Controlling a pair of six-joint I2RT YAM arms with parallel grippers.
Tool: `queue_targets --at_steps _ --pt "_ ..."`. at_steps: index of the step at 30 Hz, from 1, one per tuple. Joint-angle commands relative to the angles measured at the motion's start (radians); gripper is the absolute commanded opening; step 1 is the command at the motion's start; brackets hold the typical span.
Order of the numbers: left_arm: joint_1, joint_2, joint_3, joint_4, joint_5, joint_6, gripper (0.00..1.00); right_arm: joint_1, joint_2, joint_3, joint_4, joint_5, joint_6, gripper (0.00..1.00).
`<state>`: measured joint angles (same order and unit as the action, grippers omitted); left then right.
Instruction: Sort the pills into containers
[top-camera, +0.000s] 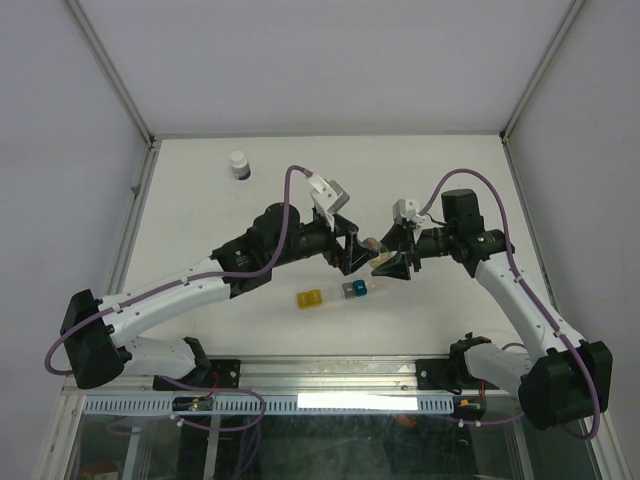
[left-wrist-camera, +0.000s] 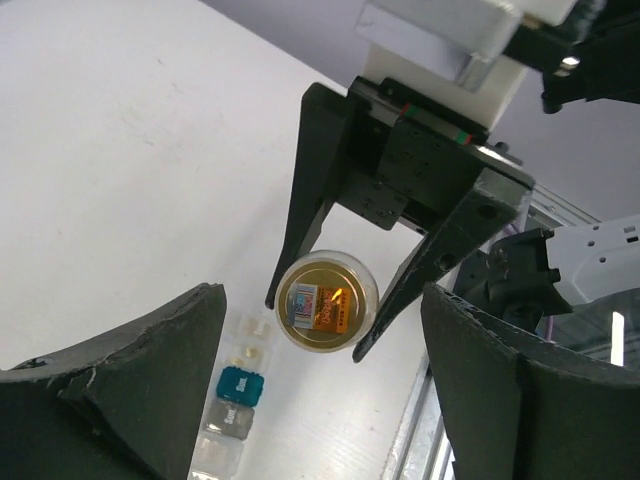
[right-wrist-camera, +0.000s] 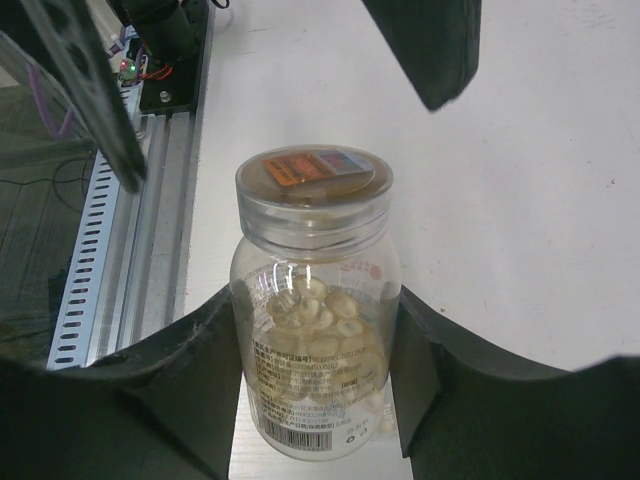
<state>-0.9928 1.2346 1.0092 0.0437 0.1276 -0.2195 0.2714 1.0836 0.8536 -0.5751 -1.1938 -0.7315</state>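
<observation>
From above, the right claw grips the vial above the counter. The vial's long axis runs roughly 3-to-9, cap toward the left claw, which stands wide around the cap. Just at 6 o'clock of both, the containers lie in a strip running nearly 9-to-3, yellow end at 9. A white-capped bottle stands well apart at 10 o'clock.

Left wrist: the vial's cap faces the lens, pinched in the right claw, with the containers at 7 o'clock.

Right wrist: the vial points to 12 o'clock, pale pills inside.
</observation>
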Motion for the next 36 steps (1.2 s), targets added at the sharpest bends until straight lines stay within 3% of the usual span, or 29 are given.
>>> queue_targets --at_steps 1,8,18,23,27,28,32,36 --pt "0.004 0.040 0.074 -0.006 0.001 -0.087 0.79 -0.004 -0.025 0.020 0.037 -0.023 0.006 0.00" --pt "0.002 0.079 0.103 -0.032 0.027 -0.085 0.72 -0.004 -0.025 0.019 0.038 -0.023 0.006 0.00" --pt "0.001 0.112 0.134 -0.065 0.066 -0.068 0.54 -0.004 -0.024 0.019 0.039 -0.023 0.006 0.00" --pt "0.002 0.111 0.139 -0.072 0.091 -0.033 0.22 -0.004 -0.024 0.019 0.038 -0.023 0.006 0.00" --pt "0.004 0.108 0.135 -0.072 0.148 0.030 0.04 -0.004 -0.025 0.019 0.038 -0.023 0.007 0.00" --pt "0.005 0.106 0.134 -0.072 0.152 0.039 0.01 -0.004 -0.025 0.020 0.038 -0.023 0.008 0.05" --pt "0.017 0.103 0.130 -0.072 0.160 0.041 0.00 -0.004 -0.028 0.017 0.045 -0.020 0.017 0.44" --pt "0.025 0.099 0.125 -0.071 0.158 0.035 0.00 -0.006 -0.031 0.016 0.053 -0.019 0.024 0.73"
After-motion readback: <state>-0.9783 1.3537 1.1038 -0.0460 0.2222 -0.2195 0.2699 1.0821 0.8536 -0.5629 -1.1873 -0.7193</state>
